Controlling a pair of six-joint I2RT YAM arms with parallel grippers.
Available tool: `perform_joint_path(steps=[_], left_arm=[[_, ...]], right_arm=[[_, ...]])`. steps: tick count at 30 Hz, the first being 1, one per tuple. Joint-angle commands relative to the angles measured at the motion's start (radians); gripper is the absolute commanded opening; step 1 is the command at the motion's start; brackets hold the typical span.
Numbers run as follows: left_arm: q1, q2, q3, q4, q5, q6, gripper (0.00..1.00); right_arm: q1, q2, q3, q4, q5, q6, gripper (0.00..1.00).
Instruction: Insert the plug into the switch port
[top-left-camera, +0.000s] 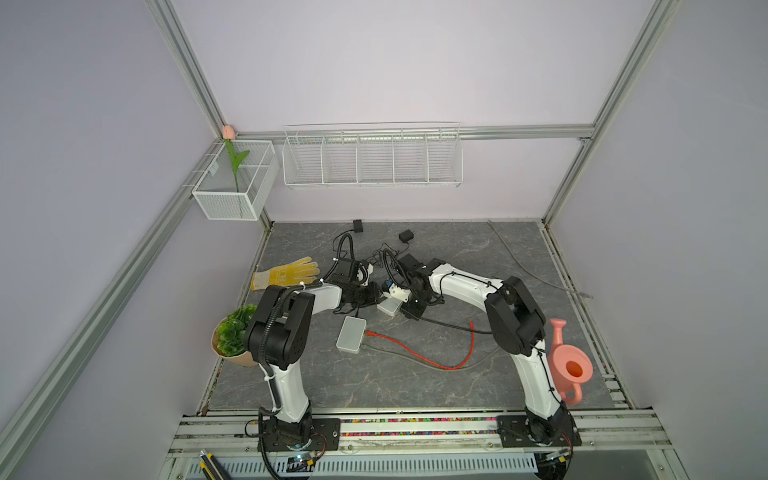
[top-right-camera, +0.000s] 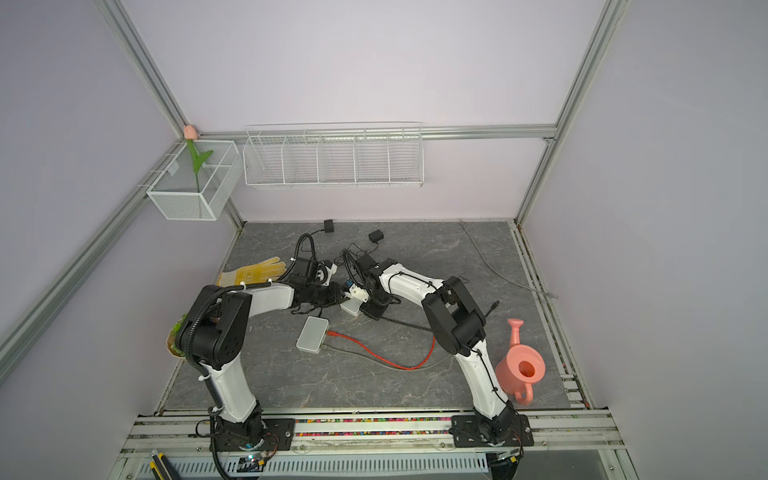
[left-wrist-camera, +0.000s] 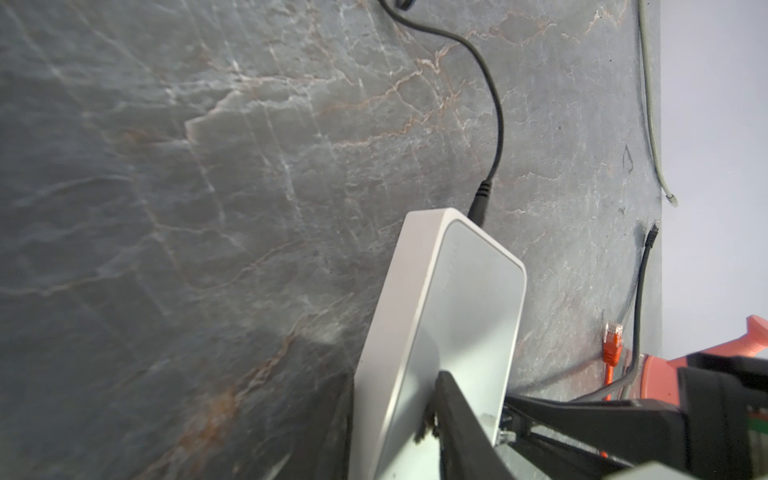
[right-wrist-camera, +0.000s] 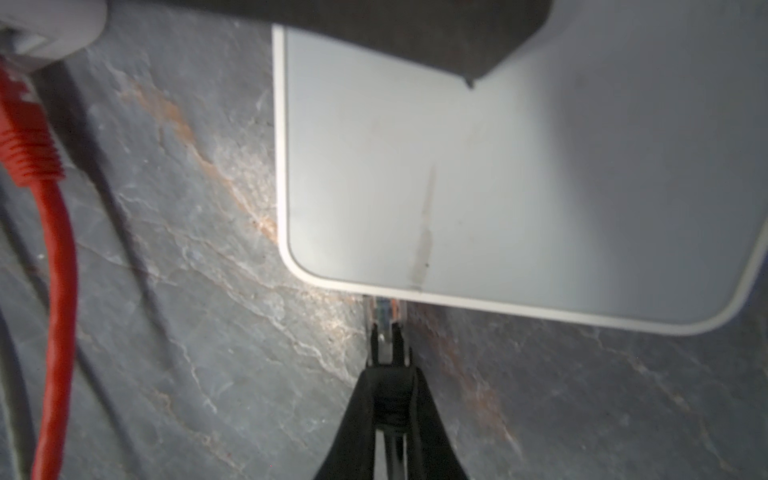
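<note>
A small white switch (top-left-camera: 388, 306) (top-right-camera: 351, 308) lies mid-table between both grippers. My left gripper (left-wrist-camera: 395, 395) (top-left-camera: 379, 300) is shut on the switch (left-wrist-camera: 440, 324), one finger on its top face and the other under its bottom face. My right gripper (right-wrist-camera: 390, 370) (top-left-camera: 409, 311) is shut on the black boot of a clear plug (right-wrist-camera: 384, 311). The plug's tip meets the switch's (right-wrist-camera: 519, 187) near edge; how deep it sits is hidden under the rim. A black power lead (left-wrist-camera: 494, 124) enters the switch's far end.
A second white switch (top-left-camera: 351, 334) lies nearer the front with a red cable (top-left-camera: 415, 349) and a grey one plugged in. Around the table are a yellow glove (top-left-camera: 286, 274), a potted plant (top-left-camera: 232, 336), a pink watering can (top-left-camera: 569, 365) and black adapters (top-left-camera: 405, 236).
</note>
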Motion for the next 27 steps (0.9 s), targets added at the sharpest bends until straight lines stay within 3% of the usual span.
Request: perform_joint_path(steps=[1,27], left_arm=[[-0.010,-0.006,-0.023,-0.003,0.069,-0.003,0.34],[-0.011,-0.046,-0.087,0.056,0.055,-0.043,0.31]], right_arm=[[0.000,0.023,0.019,0.047,0.005,0.019,0.07],[0.035,-0.018,-0.051,0.045,-0.006,0.056,0.07]])
